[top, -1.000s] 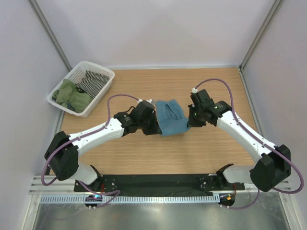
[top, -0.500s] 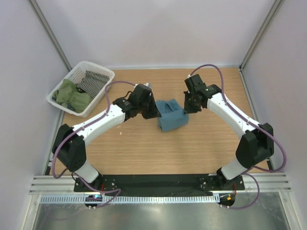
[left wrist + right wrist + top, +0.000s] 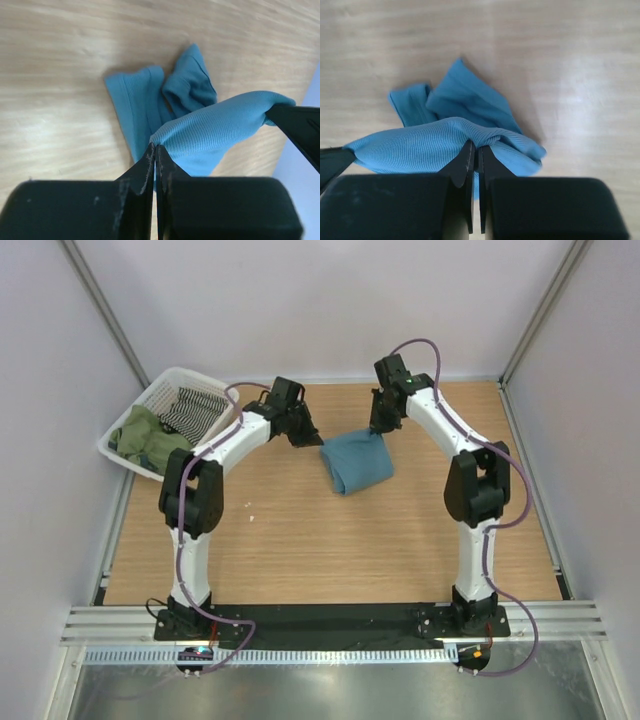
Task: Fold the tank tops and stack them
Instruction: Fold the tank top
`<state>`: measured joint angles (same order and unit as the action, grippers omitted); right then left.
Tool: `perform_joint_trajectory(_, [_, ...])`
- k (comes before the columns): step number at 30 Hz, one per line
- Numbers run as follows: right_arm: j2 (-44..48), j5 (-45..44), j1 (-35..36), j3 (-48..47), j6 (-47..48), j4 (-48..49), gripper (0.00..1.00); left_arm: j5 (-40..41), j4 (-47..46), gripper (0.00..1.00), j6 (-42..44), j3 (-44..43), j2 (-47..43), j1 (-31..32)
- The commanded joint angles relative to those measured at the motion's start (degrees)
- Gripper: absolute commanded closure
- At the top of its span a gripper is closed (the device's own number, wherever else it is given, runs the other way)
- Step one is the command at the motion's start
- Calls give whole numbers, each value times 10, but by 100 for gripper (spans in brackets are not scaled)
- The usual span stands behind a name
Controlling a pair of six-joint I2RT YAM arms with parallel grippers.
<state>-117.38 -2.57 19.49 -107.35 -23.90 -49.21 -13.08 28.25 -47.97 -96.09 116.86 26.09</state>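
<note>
The teal-blue tank top (image 3: 356, 463) lies partly folded at the far middle of the table. My left gripper (image 3: 316, 441) is shut on its left upper corner, seen in the left wrist view (image 3: 155, 146). My right gripper (image 3: 378, 431) is shut on its right upper corner, seen in the right wrist view (image 3: 476, 145). The pinched edge (image 3: 220, 125) is lifted and stretched between the two grippers, above the rest of the top (image 3: 465, 100) on the wood. The olive-green tank top (image 3: 148, 438) lies crumpled in the basket; its trim and graphic are hidden.
A white plastic basket (image 3: 214, 430) stands at the far left and also holds a black-and-white striped cloth (image 3: 194, 409). White walls close the table at the back and sides. Both arms reach far across the wooden table (image 3: 330, 540).
Both arms have moved toward the far side of the table, dragging the teal top with them. The held edge is now raised and stretched between the grippers.
</note>
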Motion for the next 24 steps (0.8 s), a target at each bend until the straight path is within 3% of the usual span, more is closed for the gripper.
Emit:
perform_joint_trajectory(1, [-59, 19, -13, -95, 1, 10, 91, -20, 20, 99, 10, -73, 49, -28])
perform_joint_trajectory(3, [-111, 19, -18, -159, -4, 17, 85, -19, 15, 98, 8, -108, 74, -44])
perform_joint_trajectory(6, [-149, 62, -28, -194, -18, 64, 66, -14, 24, 94, 3, -159, 122, -61])
perform_joint_trajectory(7, [-152, 78, -32, -195, -26, 75, 43, -17, 25, 86, 2, -168, 129, -66])
perform_joint_trajectory(9, [-146, 78, -32, -187, -27, 95, 31, -22, 27, 65, 5, -179, 144, -74])
perform_joint_trajectory(10, [-133, 79, -33, -176, -28, 104, 28, -20, 27, 59, 8, -179, 143, -74])
perform_joint_trajectory(12, [-80, 78, -32, -113, -20, 148, 28, -10, 25, 49, 17, -159, 123, -74])
perform_joint_trajectory(13, [-60, 78, -33, -86, -17, 168, 31, -8, 23, 48, 19, -151, 115, -74])
perform_joint_trajectory(15, [-11, 81, -33, -17, -8, 201, 36, -6, 20, 48, 25, -127, 89, -73])
perform_joint_trajectory(19, [35, 120, -32, 60, 2, 210, 60, -2, 16, 48, 32, -91, 52, -53])
perform_joint_trajectory(24, [65, 199, -16, 180, -1, 261, 71, 5, -13, 53, 16, -55, 38, -41])
